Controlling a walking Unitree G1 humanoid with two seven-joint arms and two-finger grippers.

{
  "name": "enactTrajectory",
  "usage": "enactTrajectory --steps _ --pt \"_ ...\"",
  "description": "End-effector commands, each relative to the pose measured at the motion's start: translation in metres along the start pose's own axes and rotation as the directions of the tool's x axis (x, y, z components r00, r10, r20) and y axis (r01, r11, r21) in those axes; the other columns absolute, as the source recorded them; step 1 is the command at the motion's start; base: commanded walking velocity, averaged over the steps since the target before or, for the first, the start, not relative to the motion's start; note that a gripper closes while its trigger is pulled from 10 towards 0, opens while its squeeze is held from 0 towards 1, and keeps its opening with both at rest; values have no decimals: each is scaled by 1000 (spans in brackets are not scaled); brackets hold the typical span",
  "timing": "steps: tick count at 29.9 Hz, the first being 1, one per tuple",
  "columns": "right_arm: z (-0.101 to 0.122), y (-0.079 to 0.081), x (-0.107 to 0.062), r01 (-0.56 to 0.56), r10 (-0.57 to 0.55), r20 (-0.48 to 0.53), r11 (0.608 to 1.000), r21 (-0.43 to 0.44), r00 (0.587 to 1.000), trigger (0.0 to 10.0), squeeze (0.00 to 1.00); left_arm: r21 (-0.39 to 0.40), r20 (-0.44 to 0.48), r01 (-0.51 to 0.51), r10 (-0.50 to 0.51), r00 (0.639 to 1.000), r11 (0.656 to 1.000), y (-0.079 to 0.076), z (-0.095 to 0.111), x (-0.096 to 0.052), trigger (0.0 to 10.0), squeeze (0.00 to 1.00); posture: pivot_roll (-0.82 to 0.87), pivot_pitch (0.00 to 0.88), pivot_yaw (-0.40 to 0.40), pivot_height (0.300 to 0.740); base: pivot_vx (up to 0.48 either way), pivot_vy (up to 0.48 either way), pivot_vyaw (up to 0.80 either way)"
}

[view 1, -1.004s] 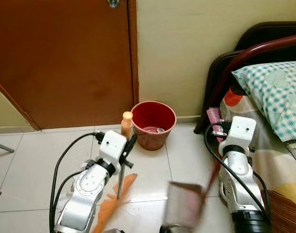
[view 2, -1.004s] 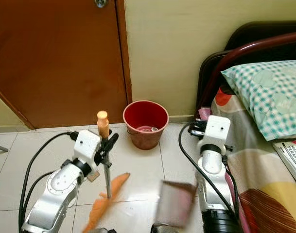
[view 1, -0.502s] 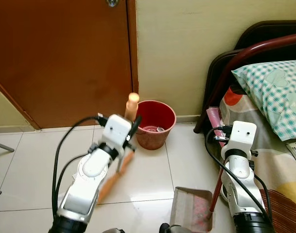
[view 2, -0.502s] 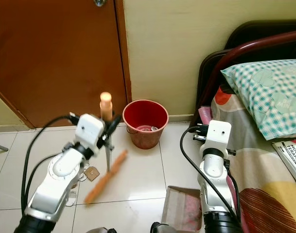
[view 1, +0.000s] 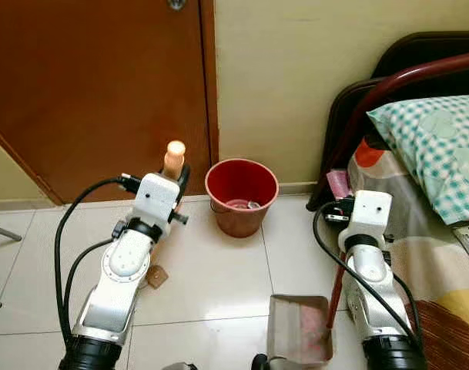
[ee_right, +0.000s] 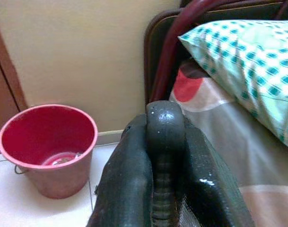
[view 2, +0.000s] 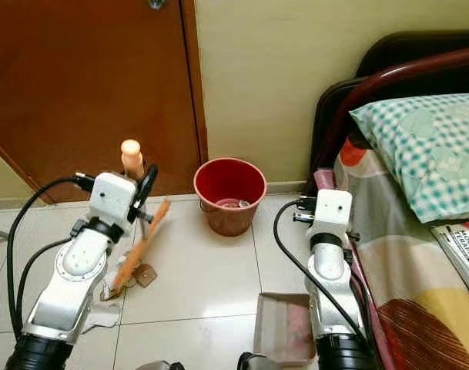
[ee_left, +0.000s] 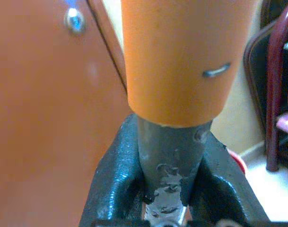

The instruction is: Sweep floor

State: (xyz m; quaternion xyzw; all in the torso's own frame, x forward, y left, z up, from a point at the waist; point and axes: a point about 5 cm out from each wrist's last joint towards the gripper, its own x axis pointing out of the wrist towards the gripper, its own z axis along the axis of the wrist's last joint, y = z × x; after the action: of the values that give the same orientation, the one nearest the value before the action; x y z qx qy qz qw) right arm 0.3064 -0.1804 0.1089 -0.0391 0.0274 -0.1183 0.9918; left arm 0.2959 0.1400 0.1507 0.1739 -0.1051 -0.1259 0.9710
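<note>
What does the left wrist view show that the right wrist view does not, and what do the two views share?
Left wrist view alone: the left gripper shut on the broom handle under its orange cap, with the brown door and its metal knob behind.

Right wrist view alone: the right gripper shut on the dark dustpan handle, the red bucket on the tiled floor, and the checked pillow on the bed.

Both: black fingers clamped round a handle, the yellow wall and the dark red bed frame.
</note>
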Motion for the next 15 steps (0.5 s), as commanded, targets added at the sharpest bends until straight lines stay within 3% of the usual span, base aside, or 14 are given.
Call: enactTrajectory --steps 1,10,15 --pt "3 9 1 -35 34 10 998 53 999 10000 0 33 21 11 -12 1000 999 -1 0 0 10000 0 47 171 4 740 0 0 0" --pt "4 8 2 -41 40 16 997 58 999 10000 0 4 -39 89 -88 995 996 -16 -15 0 10000 0 36 164 1 740 0 0 0" --pt "6 8 4 -40 39 22 998 58 999 10000 0 -68 -34 162 -164 986 984 -32 -13 3 10000 0 34 167 0 740 0 0 0"
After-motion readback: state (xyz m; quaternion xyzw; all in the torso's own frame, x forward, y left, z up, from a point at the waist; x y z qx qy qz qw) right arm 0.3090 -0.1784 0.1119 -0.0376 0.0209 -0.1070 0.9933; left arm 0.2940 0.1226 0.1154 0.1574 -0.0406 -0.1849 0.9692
